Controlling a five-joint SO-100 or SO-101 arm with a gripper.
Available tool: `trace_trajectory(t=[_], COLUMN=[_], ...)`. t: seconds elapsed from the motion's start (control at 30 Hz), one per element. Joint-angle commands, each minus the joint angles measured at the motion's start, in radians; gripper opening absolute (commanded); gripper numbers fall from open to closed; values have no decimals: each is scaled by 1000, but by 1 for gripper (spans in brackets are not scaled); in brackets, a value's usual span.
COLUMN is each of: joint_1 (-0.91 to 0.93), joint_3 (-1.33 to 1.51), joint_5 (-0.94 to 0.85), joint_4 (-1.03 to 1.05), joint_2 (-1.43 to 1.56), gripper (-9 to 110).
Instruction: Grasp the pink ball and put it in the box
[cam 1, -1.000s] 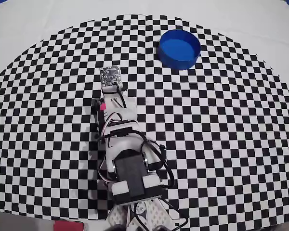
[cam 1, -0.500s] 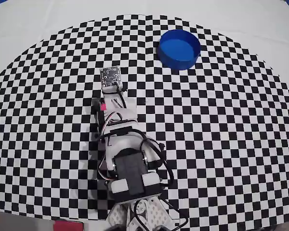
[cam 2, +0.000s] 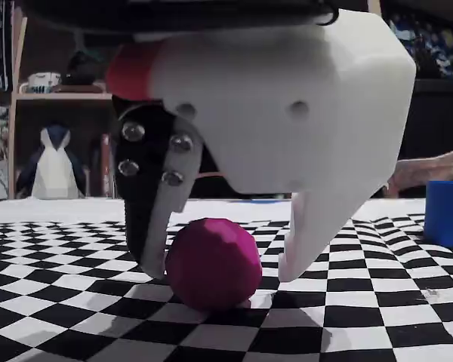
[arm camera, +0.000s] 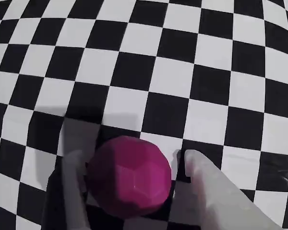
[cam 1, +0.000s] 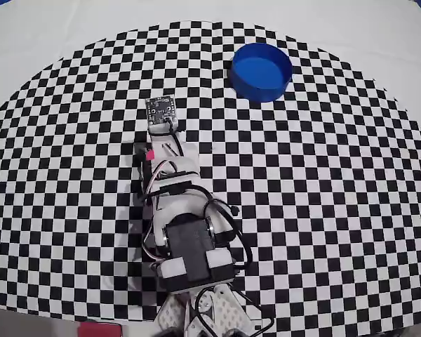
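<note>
The pink ball [arm camera: 129, 175] rests on the checkered cloth, low in the wrist view. My gripper [arm camera: 132, 155] is open and straddles it. The left finger [arm camera: 72, 187] is close against the ball and the right finger [arm camera: 206, 187] stands a small gap away. The fixed view shows the same: the ball [cam 2: 211, 264] sits on the cloth between the fingertips of the gripper [cam 2: 223, 270]. In the overhead view my gripper [cam 1: 153, 151] hides the ball. The blue box [cam 1: 262, 71] stands at the upper right and is empty. Its edge [cam 2: 447, 215] shows at the far right of the fixed view.
The arm [cam 1: 189, 246] reaches up from the bottom edge of the overhead view over the checkered cloth [cam 1: 323, 196]. A plain white table surface [cam 1: 56, 35] surrounds the cloth. Shelves with a penguin toy [cam 2: 54, 172] stand in the background of the fixed view.
In the overhead view the arm and the gripper have stayed almost still. The box has not moved.
</note>
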Motion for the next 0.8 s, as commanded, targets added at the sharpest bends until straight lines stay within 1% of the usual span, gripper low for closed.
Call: trace_trajectory(t=[0.0, 0.43, 0.57, 0.77], joint_1=[-8, -8, -9, -3], joint_3=[-34, -35, -35, -34], joint_5=[-5, -5, -5, -5], joint_4=[6, 6, 6, 6], joint_2=[5, 2, 0, 5], gripper=[24, 22, 1, 0])
